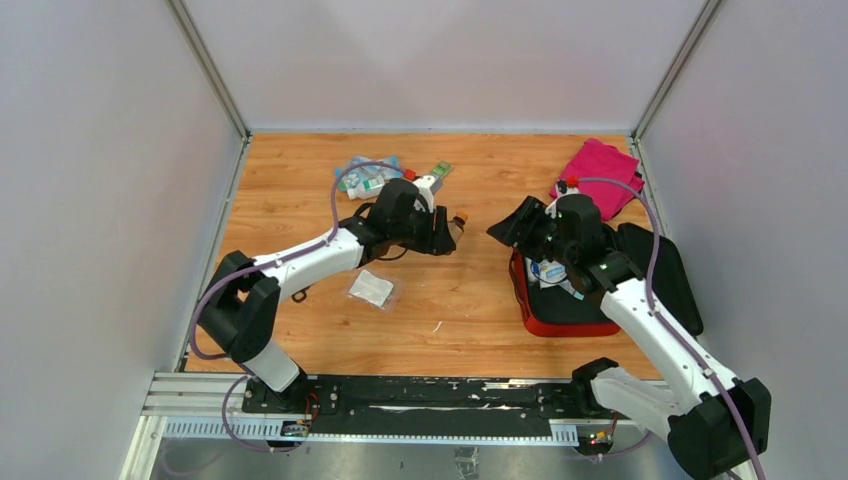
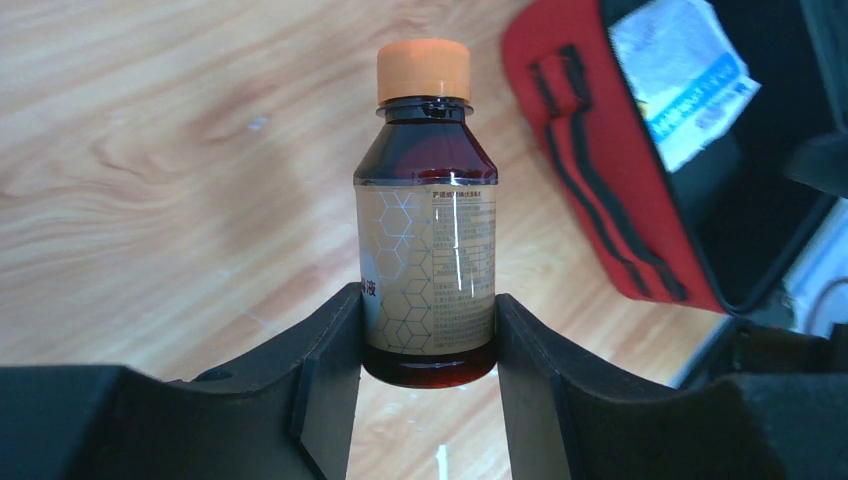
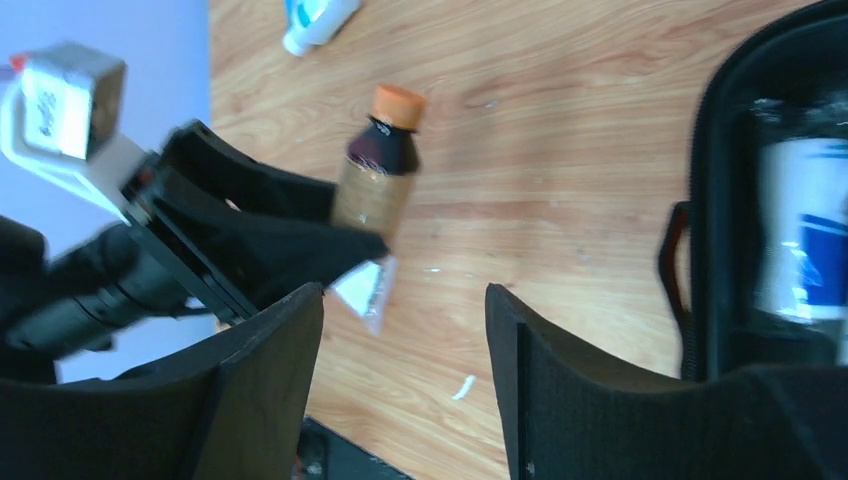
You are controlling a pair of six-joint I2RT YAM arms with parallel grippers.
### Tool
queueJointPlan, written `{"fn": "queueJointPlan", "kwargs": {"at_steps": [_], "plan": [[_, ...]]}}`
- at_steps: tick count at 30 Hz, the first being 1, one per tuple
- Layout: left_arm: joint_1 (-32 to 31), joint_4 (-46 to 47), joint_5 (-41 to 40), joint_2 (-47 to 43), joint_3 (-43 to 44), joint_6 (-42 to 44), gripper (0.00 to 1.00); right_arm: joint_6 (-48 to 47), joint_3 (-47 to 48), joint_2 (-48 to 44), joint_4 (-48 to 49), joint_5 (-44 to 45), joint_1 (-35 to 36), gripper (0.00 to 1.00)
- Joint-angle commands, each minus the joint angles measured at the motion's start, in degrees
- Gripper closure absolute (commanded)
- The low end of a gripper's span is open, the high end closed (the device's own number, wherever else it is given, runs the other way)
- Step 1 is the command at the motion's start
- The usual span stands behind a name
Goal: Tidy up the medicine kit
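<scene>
The medicine kit (image 1: 560,320) is a red zip case with black lining, lying open at the right of the table; white and blue packets (image 1: 548,270) sit inside it. It also shows in the left wrist view (image 2: 590,170) and the right wrist view (image 3: 700,200). My left gripper (image 1: 447,232) is shut on a brown syrup bottle (image 2: 428,250) with an orange cap, held near its base above the wood left of the kit. The bottle also shows in the right wrist view (image 3: 378,170). My right gripper (image 3: 405,310) is open and empty, at the kit's left edge, facing the bottle.
A clear sachet (image 1: 371,288) lies on the table below the left arm. Several small medicine items (image 1: 368,177) and a green strip (image 1: 441,170) lie at the back. A magenta folded cloth (image 1: 598,172) lies at the back right. Grey walls close in both sides.
</scene>
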Motion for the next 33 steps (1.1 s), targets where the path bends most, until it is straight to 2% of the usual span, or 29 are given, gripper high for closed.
{"fn": "queueJointPlan", "kwargs": {"at_steps": [1,10,19,24,29,33], "plan": [[-3.07,11.71,3.28,-3.57,-3.39,-6.67,0.55,10.53,-2.32,2.45,10.00,-5.22,0.79,0.34],[-5.29,14.57,3.27,-7.58,-4.35,-7.33,0.56,20.34,-3.24,9.21,13.36,-8.31,0.92,0.33],[-5.90,14.50,5.16,-6.39,-3.93,-6.88,0.56,22.05,-3.21,13.08,17.97,-10.17,1.48,0.33],[-6.38,14.58,5.87,-5.75,-3.41,-6.87,0.56,22.39,-3.17,14.86,20.18,-11.64,2.17,0.36],[-6.69,14.56,6.10,-5.59,-2.71,-6.72,0.56,22.24,-2.37,17.50,21.48,-13.34,2.90,0.45],[-6.78,14.53,6.04,-5.89,-2.72,-6.59,0.52,20.41,-1.99,16.92,20.55,-12.23,2.94,0.64]]}}
